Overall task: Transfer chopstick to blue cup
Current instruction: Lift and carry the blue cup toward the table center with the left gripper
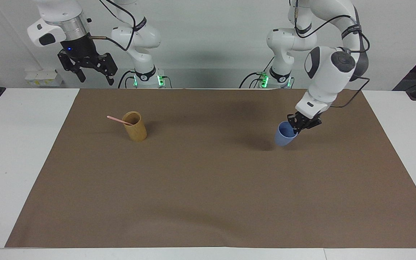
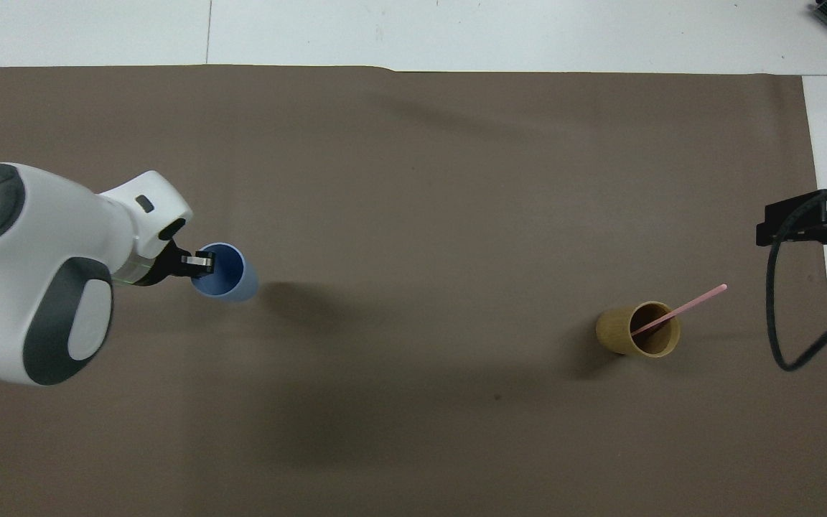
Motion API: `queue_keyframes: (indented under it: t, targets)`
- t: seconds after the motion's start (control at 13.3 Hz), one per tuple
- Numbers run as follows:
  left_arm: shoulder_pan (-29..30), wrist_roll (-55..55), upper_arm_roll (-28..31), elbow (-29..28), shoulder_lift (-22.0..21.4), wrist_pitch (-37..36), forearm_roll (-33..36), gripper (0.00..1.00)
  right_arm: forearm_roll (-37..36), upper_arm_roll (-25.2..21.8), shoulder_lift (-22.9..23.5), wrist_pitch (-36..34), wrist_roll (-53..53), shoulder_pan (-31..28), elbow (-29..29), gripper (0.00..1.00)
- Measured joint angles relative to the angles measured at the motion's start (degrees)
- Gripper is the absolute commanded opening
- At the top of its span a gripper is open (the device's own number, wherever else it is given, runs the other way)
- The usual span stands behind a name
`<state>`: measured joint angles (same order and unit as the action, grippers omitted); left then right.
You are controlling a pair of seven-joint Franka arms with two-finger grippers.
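A white counter [image 1: 20, 151] carries a wide brown mat [image 1: 211, 187] that covers most of its top, and a pale wall stands at the robots' edge.

On the mat, toward the right arm's end of the counter, we see a tan bamboo-coloured cup [image 1: 134, 126] standing upright. The pale-pink chopstick [image 1: 118, 120] leans in it, its lower end inside the cup and its upper end sticking out over the rim toward that same end of the counter.

We find the left end effector [image 1: 296, 128] toward the left arm's end, its fingertips pinched tight on the rim of the light-blue cup [image 1: 283, 135]. The cup hangs tilted in that grip, lifted just clear of the mat, with its shadow cast on the mat beside it. In the overhead view the cup's mouth [image 2: 217, 270] opens toward us and holds nothing we can make out.

The right end effector [image 1: 91, 74] waits high over the counter's corner at the robots' edge, at the right arm's end. Its fingers stand spread wide and hold nothing.
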<state>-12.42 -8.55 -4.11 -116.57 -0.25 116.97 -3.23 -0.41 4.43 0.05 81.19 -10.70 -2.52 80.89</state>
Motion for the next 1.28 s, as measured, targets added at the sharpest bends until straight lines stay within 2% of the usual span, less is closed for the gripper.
queue_keyframes:
  t: [0.38,0.6,1.28]
  targets:
    - [-11.03,-13.04,-0.1,0.26,-0.11,0.34,-0.05,0.0,0.0,-0.02,0.0,-0.01,0.0,0.0,0.0,1.0]
    - [-15.38,-17.82,-0.11,0.27,0.22,3.5,-0.06,0.0,0.0,-0.02,0.0,-0.01,0.0,0.0,0.0,1.0]
    - [-16.62,-18.8,0.12,-2.57,5.0,12.08,-0.06,0.0,0.0,-0.01,0.0,0.03,0.0,0.0,0.0,1.0]
